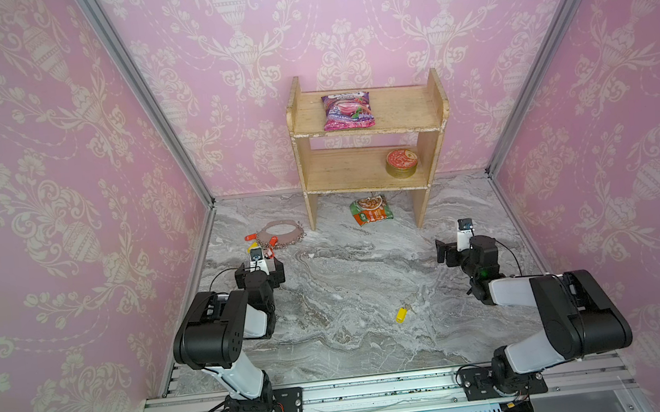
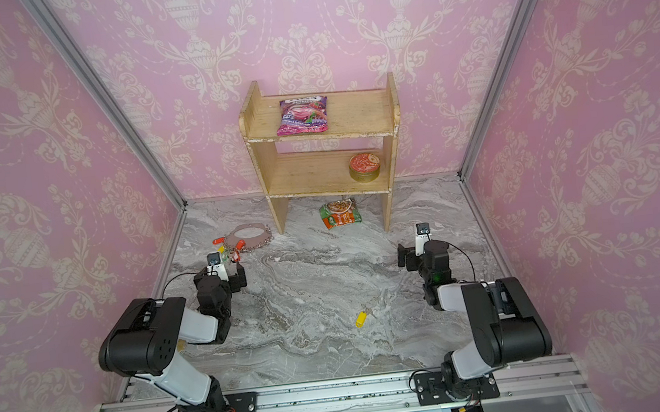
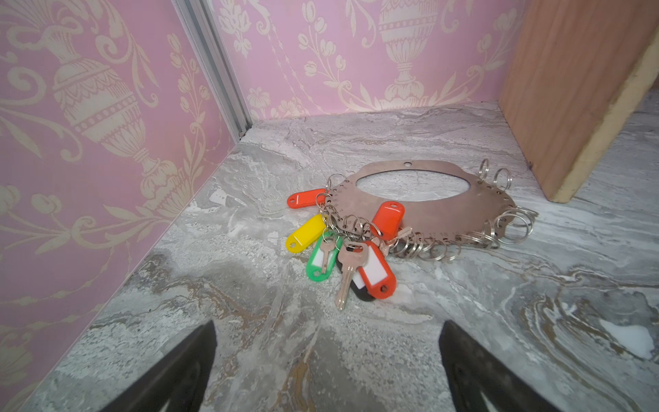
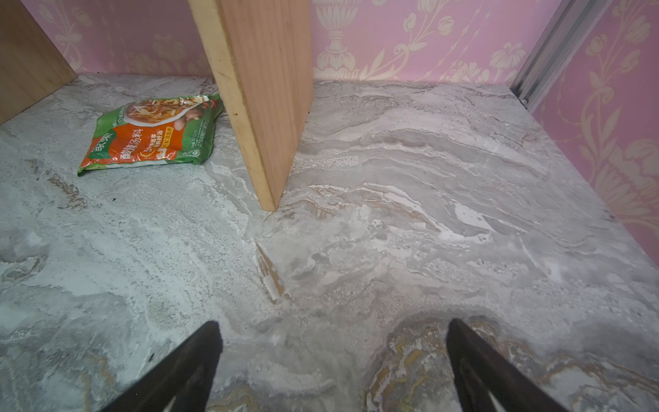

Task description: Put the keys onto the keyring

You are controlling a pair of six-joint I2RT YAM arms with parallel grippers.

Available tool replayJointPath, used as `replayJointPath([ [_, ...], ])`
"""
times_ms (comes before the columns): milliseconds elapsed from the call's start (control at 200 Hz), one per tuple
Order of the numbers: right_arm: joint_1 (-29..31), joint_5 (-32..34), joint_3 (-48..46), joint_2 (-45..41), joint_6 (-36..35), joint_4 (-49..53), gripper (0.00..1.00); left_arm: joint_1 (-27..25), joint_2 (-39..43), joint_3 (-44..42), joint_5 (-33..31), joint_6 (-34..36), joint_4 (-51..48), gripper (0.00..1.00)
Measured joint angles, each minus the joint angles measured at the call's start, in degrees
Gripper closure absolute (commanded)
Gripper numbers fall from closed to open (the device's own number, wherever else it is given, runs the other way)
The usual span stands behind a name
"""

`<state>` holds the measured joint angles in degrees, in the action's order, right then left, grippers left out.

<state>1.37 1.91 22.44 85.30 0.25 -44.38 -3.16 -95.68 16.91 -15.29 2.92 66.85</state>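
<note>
Keyring: the keyring [image 3: 445,207] lies flat on the marble tabletop [image 1: 348,280]. In both top views it sits at the left middle, near the left wall and just left of the wooden shelf [image 1: 368,130].
Left wrist view only: the tags hung on the keyring's loops can be told apart here. There is an orange-red tag [image 3: 306,198], a yellow tag [image 3: 306,233], a green tag [image 3: 315,271] under a small key, and a red tag [image 3: 381,283] with a white insert. A second orange-red tag [image 3: 388,218] lies on the band, and a bare silver key [image 3: 346,281] lies across a black tag [image 3: 363,296].
Top views, same cluster: it is small and blurred, partly hidden by the wrist camera [image 1: 256,254].
Top views only: a loose key [image 1: 401,314] with a yellow tag lies at lower centre, well apart from the keyring. A purple snack packet [image 1: 348,111] is on the upper board and a round tin [image 1: 402,162] on the lower.
Right wrist view: a soup packet [image 4: 153,135] lies on the tabletop under the shelf.
Left arm: it is folded up from the lower-left base with the forearm low. The left gripper [image 3: 328,324] faces the tag cluster, near it but not touching; its fingers are spread wide with nothing between them.
Right arm: it is folded up from the lower-right base. The right gripper [image 4: 334,323] faces the shelf's right leg over bare marble; its fingers are spread wide and empty.
</note>
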Motion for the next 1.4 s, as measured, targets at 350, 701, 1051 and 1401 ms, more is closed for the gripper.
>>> replayJointPath([
  [350,-0.02,0.0,0.0,0.0,0.0,0.0,0.0,0.0,0.0,0.09,0.02,-0.02,-0.68,0.01],
  [701,3.58,2.91,14.67,-8.2,1.33,25.92,0.0,-1.36,17.11,10.75,-0.04,-1.01,-27.87,0.01],
  [1051,10.1,4.09,22.03,-15.04,5.46,46.97,0.0,-0.87,0.96,45.77,4.94,-7.21,-63.65,0.01],
  [1401,12.17,3.41,22.88,-18.05,7.1,56.33,0.0,3.1,-21.55,70.82,4.44,-16.28,-85.99,0.06],
])
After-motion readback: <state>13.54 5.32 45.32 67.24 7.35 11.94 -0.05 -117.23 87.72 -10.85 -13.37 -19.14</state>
